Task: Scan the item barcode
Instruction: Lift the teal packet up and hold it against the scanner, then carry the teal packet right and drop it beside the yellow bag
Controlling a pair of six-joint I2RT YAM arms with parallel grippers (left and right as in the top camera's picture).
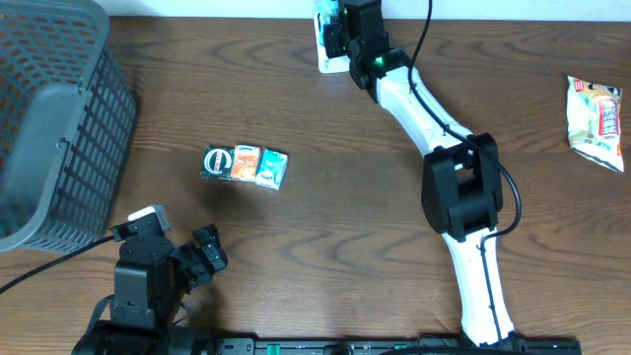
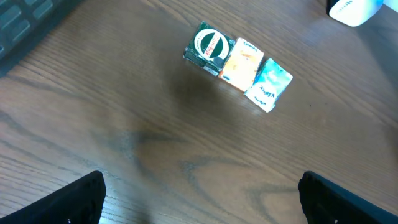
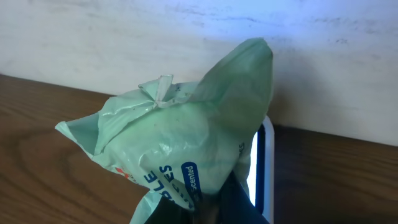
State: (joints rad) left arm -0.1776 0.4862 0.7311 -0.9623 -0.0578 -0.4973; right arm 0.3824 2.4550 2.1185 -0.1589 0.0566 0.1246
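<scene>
The right gripper (image 1: 335, 33) clamps the green packet (image 3: 186, 137) between its fingertips (left gripper (image 1: 209, 254) gapes, empty).

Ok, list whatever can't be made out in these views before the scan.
Barcode on the green packet: none shows in the right wrist view; overhead, the right tool covers most of the packet.
Most of the white scanner: behind the packet, right wrist view.
Print on the snack bag: too small overhead.
Part of the basket: cut off by the left edge overhead.
</scene>
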